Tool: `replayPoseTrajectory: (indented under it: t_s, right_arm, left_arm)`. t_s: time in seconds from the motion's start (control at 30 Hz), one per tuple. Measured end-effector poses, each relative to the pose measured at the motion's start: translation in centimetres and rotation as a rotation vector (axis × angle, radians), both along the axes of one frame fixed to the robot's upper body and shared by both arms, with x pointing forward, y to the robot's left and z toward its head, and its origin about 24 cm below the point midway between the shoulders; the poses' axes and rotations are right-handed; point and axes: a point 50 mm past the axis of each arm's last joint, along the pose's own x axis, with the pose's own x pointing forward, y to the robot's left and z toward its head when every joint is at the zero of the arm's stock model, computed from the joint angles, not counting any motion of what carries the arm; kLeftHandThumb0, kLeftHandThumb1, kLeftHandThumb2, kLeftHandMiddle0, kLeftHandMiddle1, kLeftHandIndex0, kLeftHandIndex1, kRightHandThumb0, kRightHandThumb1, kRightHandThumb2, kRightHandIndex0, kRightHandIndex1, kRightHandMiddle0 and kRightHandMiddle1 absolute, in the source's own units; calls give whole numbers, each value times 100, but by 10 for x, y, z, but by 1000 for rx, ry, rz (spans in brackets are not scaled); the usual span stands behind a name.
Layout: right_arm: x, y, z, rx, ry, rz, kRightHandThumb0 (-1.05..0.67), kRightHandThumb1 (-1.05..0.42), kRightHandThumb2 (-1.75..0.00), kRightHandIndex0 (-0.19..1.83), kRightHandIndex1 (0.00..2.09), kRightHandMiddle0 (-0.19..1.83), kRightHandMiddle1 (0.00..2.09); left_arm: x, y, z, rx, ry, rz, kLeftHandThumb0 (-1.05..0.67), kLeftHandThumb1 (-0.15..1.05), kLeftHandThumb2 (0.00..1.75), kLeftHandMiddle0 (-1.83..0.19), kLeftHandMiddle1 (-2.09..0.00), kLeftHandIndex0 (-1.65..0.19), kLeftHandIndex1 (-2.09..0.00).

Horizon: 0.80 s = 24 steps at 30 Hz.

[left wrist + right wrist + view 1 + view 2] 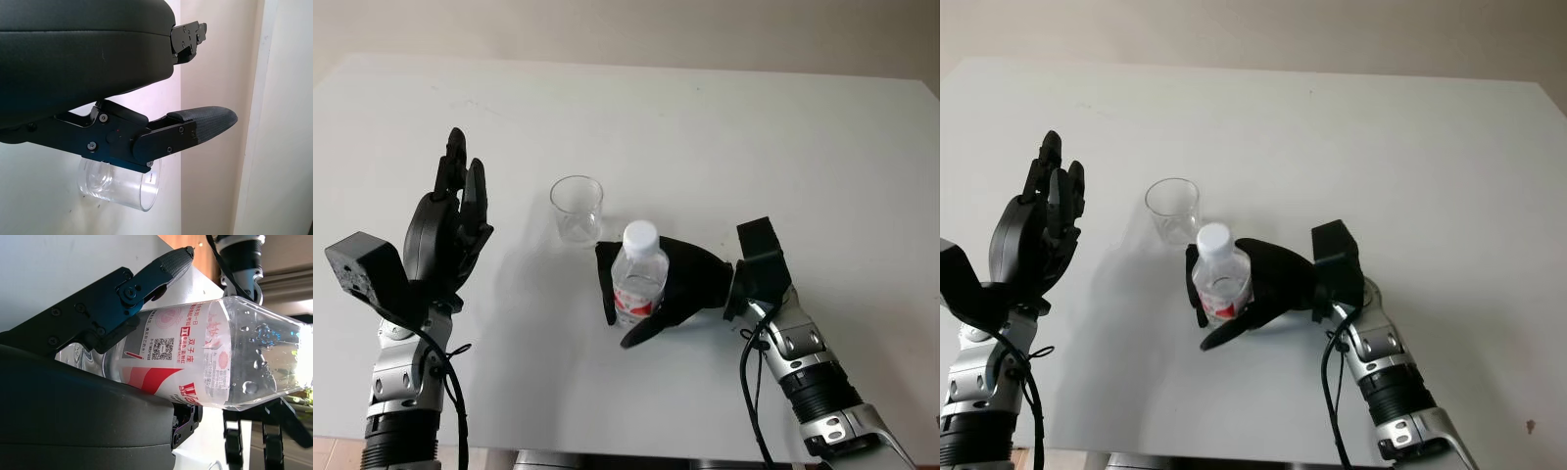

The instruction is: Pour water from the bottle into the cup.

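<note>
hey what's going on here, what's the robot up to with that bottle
The robot is set up to pour water. Its right hand is wrapped around a clear water bottle with a red label, held roughly upright over the white table. The white cap is on, so nothing can be poured yet. An empty clear cup stands on the table just beyond the bottle. The left hand is open, raised to the cup's left and holding nothing.

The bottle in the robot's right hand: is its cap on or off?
On. A white cap sits on the bottle, which the right hand grips beside the cup.
</note>
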Motion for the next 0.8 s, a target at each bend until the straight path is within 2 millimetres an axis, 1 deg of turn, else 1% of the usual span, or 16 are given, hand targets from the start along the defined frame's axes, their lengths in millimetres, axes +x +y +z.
replayPoseTrajectory:
  t_s: [0.07,0.17,0.33,0.4,0.53,0.67,0.7,0.8]
  right_arm:
    - [-3,1,0,1,-23,2,-26,-90,-6,137,209,126,209]
    - [-7,2,0,8,-63,5,-29,-92,-6,155,209,147,209]
    - [-8,2,0,9,-86,-36,-32,-96,-6,168,209,165,209]
    - [-8,2,0,10,-100,-66,-28,-100,-6,173,209,174,209]
    - [-7,2,0,24,-135,-150,-19,-104,-9,176,209,179,209]
    - [-2,-3,-1,64,-142,-261,-22,-105,-15,182,209,183,209]
    - [0,-5,-1,82,-152,-309,-24,-105,-15,183,209,183,209]
    - [8,-14,1,147,-158,-475,-25,-105,-21,183,209,183,209]
  left_arm:
    - [0,0,0,0,0,-2,-66,105,65,19,0,19,0]
    - [0,0,0,1,0,-2,-66,105,65,19,0,19,0]
    - [0,0,0,0,-1,-2,-66,105,65,19,0,19,0]
    - [0,0,0,-1,-1,-2,-66,105,65,19,0,19,0]
    - [0,0,0,-1,-1,-1,-66,105,65,19,0,19,0]
    - [0,0,0,-1,-1,-1,-66,105,65,19,0,19,0]
    - [0,1,0,-1,-1,-1,-66,105,65,19,0,19,0]
    - [0,0,0,-1,-2,-1,-67,105,64,19,0,19,0]
